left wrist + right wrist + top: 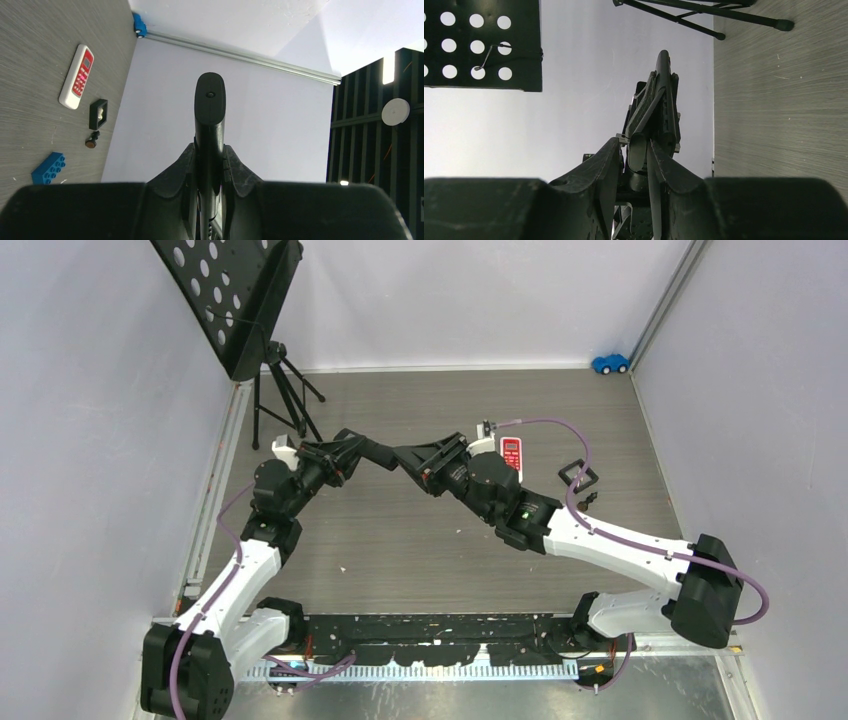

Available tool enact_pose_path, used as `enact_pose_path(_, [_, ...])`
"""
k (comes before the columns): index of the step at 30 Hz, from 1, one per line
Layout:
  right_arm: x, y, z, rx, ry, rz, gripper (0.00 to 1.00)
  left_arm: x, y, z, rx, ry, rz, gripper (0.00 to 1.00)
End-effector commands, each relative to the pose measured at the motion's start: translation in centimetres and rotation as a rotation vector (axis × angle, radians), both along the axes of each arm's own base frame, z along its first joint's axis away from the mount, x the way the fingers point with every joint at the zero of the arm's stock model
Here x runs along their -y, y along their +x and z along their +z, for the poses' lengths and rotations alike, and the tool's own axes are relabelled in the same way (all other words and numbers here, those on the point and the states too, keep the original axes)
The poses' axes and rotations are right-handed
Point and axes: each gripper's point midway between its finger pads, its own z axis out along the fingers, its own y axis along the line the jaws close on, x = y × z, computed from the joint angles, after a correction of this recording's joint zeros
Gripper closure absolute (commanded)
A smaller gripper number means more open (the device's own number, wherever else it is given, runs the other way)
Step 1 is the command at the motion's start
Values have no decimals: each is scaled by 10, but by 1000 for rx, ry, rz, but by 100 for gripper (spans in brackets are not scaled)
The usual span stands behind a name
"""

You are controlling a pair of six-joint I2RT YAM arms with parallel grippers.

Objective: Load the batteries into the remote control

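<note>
Left gripper (pixel 210 154) was clamped on the black remote (pixel 210 100) above the table (pixel 30 60), right gripper (pixel 637 148) straddled its other end (pinching or loose, couldn't tell), and that light, stiff, slick plastic probably wanted gripping across its narrow edges, while a likely battery (pixel 91 142) lay near the white remote (pixel 76 76).

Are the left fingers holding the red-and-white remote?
No, the left fingers clamp a black remote; the red-and-white remote lies on the table.

The left arm (pixel 240 570) and right arm (pixel 610 540) share white link shells and black joints (matte, angular), each trailing a purple cable (pixel 586 450).
</note>
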Motion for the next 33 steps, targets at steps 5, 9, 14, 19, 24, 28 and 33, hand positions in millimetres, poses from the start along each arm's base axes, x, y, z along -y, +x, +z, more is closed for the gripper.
enact_pose_path(5, [8,-2,-2,-37,-42,0,66,3,-4,46,133,-34,-21,100])
enact_pose_path(9, [7,-2,-2,-37,-39,6,66,3,-3,39,122,-31,-18,100])
enact_pose_path(14, [2,-2,-9,-52,-49,23,66,3,-3,37,121,-24,-18,100])
enact_pose_path(19, [5,-4,-14,-70,-83,27,66,3,-2,35,119,-11,-17,100])
enact_pose_path(24, [6,-5,-16,-65,-94,31,62,4,-2,34,119,-5,-21,100])
enact_pose_path(28, [0,-3,-14,-55,-88,52,59,4,-3,34,124,4,-25,100])
enact_pose_path(33, [-11,-4,-10,-24,-93,94,54,6,-7,35,149,40,-39,100])
